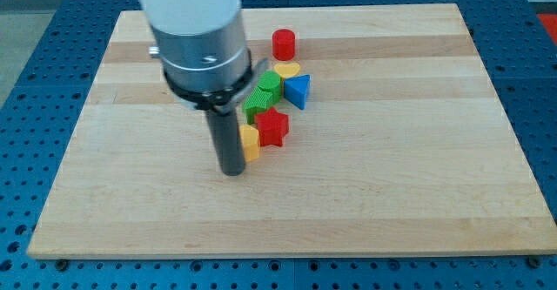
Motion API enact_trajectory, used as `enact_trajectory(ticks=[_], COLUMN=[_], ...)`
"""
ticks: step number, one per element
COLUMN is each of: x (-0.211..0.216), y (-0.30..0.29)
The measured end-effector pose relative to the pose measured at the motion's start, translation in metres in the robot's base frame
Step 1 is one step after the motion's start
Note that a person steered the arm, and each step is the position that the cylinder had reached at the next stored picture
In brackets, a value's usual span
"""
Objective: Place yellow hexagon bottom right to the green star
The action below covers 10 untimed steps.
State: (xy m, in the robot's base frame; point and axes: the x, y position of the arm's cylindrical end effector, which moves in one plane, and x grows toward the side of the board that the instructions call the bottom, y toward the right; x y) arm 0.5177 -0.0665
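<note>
The yellow hexagon [251, 142] lies near the board's middle, partly hidden by my rod. My tip [232, 171] rests on the board just left of and below the hexagon, touching or nearly touching it. The green star [258, 105] lies just above the hexagon. A red star [273, 127] sits right of the hexagon, against it. A green cylinder [271, 85] sits above the green star.
A blue triangle [298, 90] lies right of the green cylinder. A yellow heart [286, 68] lies above it. A red cylinder [284, 43] stands nearer the view's top. The wooden board [400, 168] sits on a blue perforated table.
</note>
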Motion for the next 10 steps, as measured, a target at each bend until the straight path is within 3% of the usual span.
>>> enact_trajectory(ticks=[2, 5, 7, 8, 9, 10], x=[-0.040, -0.020, -0.076, -0.069, -0.036, -0.044], y=[0.000, 0.033, 0.039, 0.039, 0.007, -0.067])
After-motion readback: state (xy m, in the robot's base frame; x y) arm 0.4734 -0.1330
